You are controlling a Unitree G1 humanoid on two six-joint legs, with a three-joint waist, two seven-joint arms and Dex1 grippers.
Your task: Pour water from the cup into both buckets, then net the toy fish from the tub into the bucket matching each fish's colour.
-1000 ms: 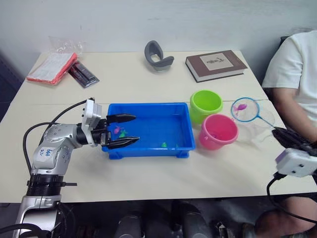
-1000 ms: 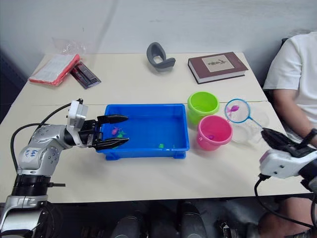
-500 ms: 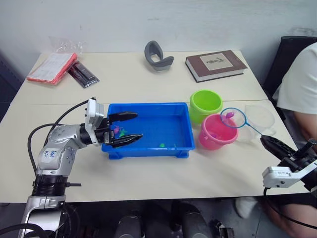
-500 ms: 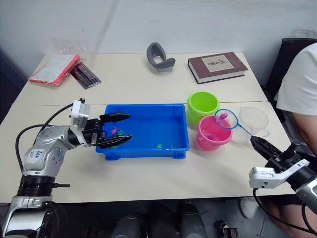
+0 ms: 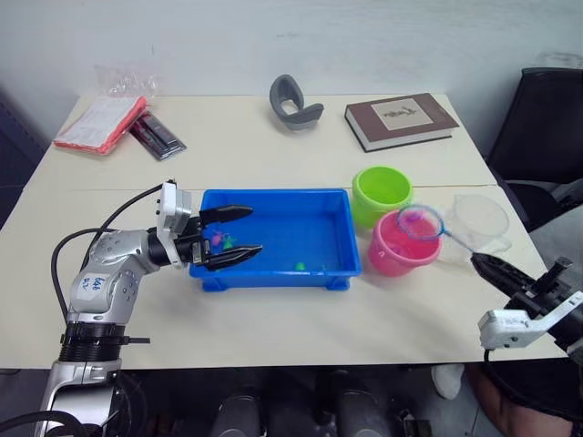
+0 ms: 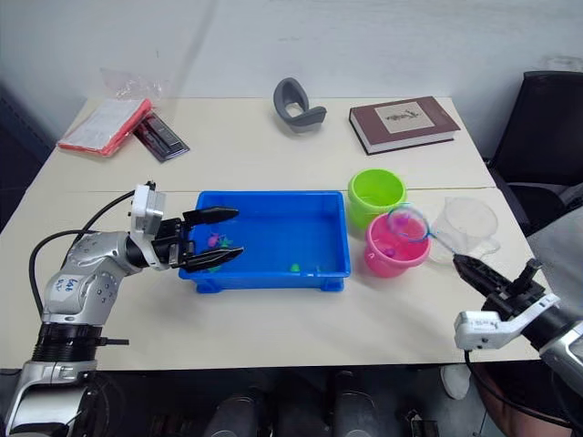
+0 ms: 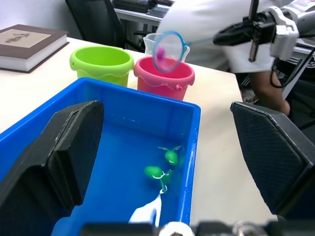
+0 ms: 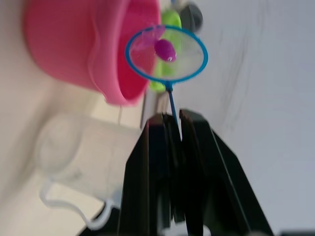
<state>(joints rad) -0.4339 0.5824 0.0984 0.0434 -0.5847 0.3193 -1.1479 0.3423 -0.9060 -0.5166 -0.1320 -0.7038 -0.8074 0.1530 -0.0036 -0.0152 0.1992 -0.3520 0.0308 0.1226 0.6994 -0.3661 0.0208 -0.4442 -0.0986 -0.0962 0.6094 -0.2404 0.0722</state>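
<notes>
The blue tub (image 5: 333, 238) lies mid-table with green fish (image 7: 170, 156) and a magenta fish (image 5: 217, 238) in it. My left gripper (image 5: 255, 230) stands open over the tub's left end, holding nothing. The lime green bucket (image 5: 381, 191) and the pink bucket (image 5: 399, 258) stand just right of the tub, and the clear cup (image 5: 481, 221) is beyond them. My right gripper (image 5: 483, 264) is shut on the net's handle. The net's blue hoop (image 5: 419, 221) hangs over the pink bucket with a magenta fish (image 8: 165, 49) in the mesh.
A brown book (image 5: 401, 118) and a grey curved object (image 5: 293, 100) lie at the back of the table. A red packet (image 5: 98, 123) and a dark pack (image 5: 157, 137) are at the back left. A black chair (image 5: 537, 137) stands off the right edge.
My right gripper has carried the net left, from beside the cup to over the pink bucket. The person at the right has moved further right. The left gripper has hardly moved.
</notes>
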